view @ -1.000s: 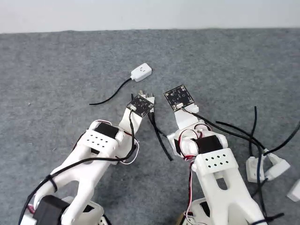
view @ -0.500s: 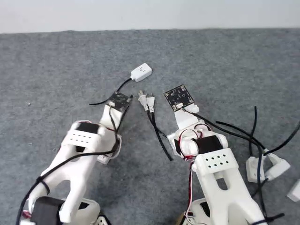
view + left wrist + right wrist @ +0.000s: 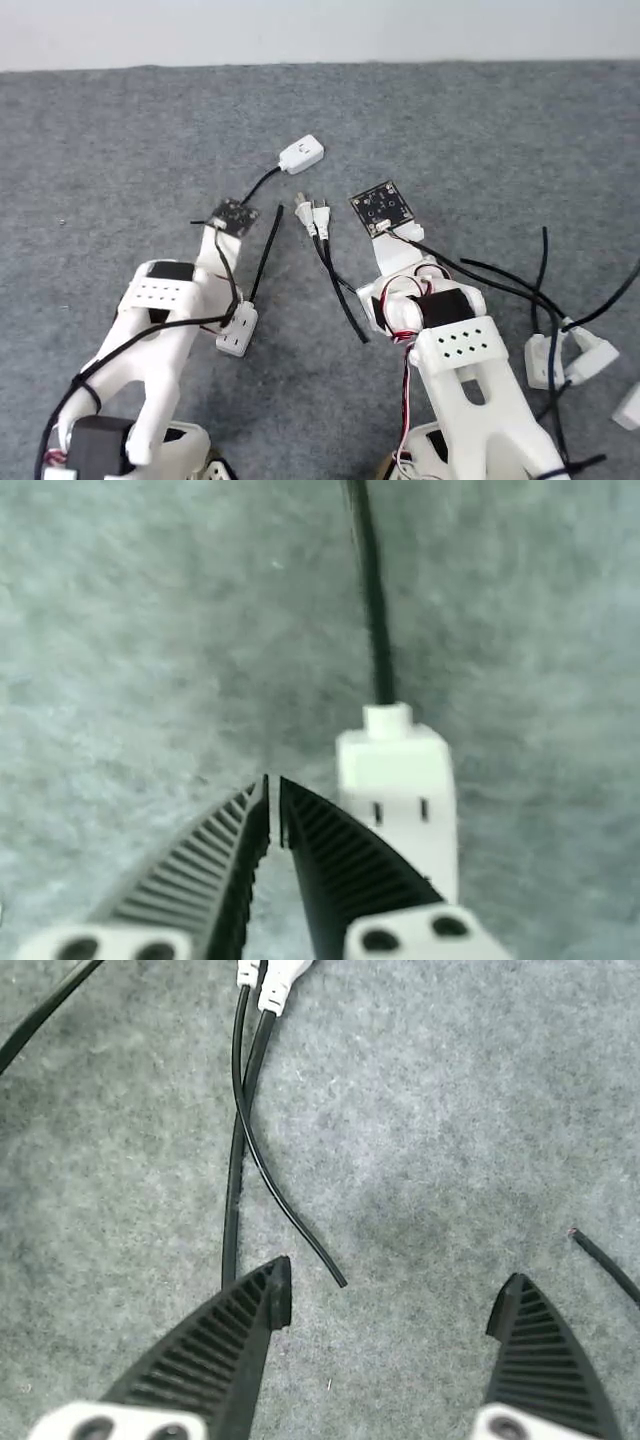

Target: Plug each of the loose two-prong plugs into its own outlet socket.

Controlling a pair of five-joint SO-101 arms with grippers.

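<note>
Two claws on show: left claw (image 3: 273,785) pressed together, empty, just beside a white socket (image 3: 395,780); right claw (image 3: 398,1290) spread wide. Second socket (image 3: 301,153) sits at twelve o'clock of the two loose plugs (image 3: 321,214), side by side, unplugged.

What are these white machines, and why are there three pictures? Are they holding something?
They are two robot arms, a left arm and a right arm, side by side on a grey table. One picture looks down on them from above. The other two come from small cameras on each arm's wrist, so you see that arm's black fingers up close. On the table lie two plugs with black cords, and white sockets to push them into. The left arm's fingers are pinched shut on nothing, right beside one socket. The right arm's fingers are spread open near the cords, and they hold nothing either.
</note>
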